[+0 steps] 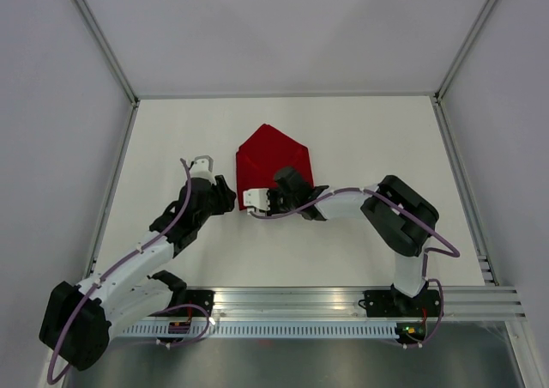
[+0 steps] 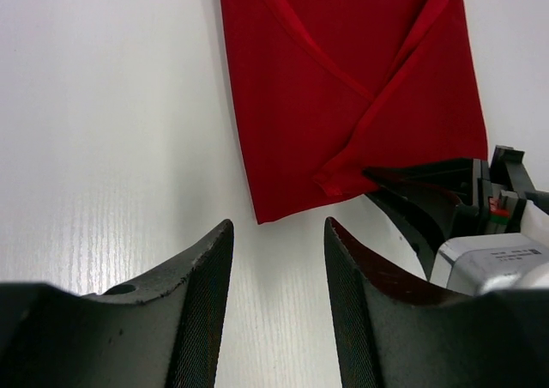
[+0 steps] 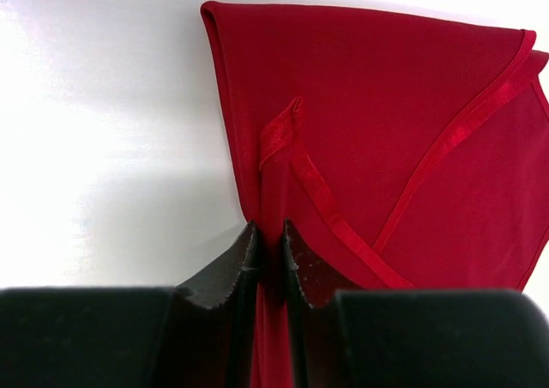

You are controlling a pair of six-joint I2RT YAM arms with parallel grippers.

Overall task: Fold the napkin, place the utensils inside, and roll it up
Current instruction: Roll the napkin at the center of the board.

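Nearest the right wrist lens, the black-fingered right pincer [image 3: 270, 233] is seen closed on a raised pleat of the bright red, thin, soft cloth napkin [image 3: 386, 130]. The pleat runs up between the jaws, and nothing else is held. From this pincer the cloth spreads ahead and off to the right, flat on the white surface [image 3: 103, 130], with only a narrow strip left of the jaws. The pleat's long axis is lined up with the fingers, pointing straight ahead of them.

The left pincer [image 2: 279, 225] is held open, with bare surface between its jaws and nothing gripped. The napkin lies ahead of it and a little to its right, near but apart. The right pincer, touching the cloth, is therefore the nearer of the two.

The napkin is shown partly folded. From above, a five-sided, house-like outline is formed, its point directed away from both pincers. Corners are turned inward, so that shiny hemmed edges cross on the upper layer, and a small hemmed tip sits just ahead of the right pincer. No utensils can be made out in any view.

The folding step is judged to be in hand. Any pull would best be directed along the pleat, so that the layers beneath are not dragged.
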